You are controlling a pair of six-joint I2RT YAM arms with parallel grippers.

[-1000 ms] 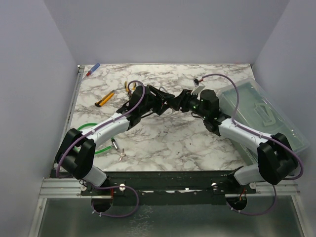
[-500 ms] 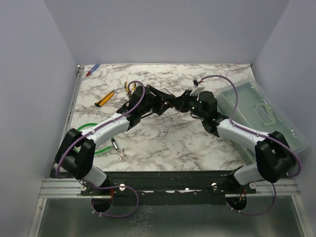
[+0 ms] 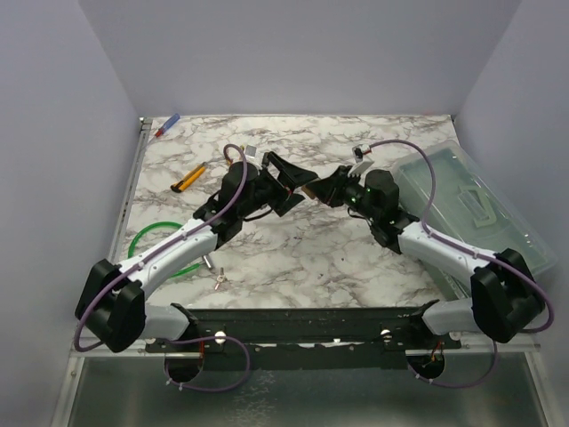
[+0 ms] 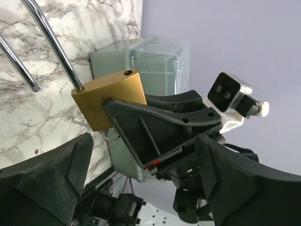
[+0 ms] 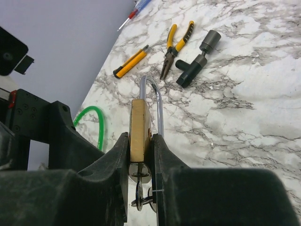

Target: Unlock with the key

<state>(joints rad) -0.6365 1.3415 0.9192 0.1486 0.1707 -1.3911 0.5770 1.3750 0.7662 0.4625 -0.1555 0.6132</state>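
Left wrist view gives you the clearest read. The padlock (image 4: 108,92) is pinched flat across its brass body by the right end effector (image 5: 139,141) and held up off the table (image 5: 244,94). One leg of the shackle (image 4: 54,44) sits in the body, while the other ends in the air, away from an empty hole. I judge the lock open, or very nearly so.

The key (image 5: 141,186) hangs with its ring from the underside of the body, between the right fingers. Your left end effector (image 4: 143,141) is spread wide and holds nothing, facing the lock from close by.

If the key needs more turning, bring the left fingers in under the body and close on the key's head only. Twist without dragging the lock out of the right pinch.

From the top, both arms reach forward and inward with wrists raised, meeting nose to nose over the middle of the table.
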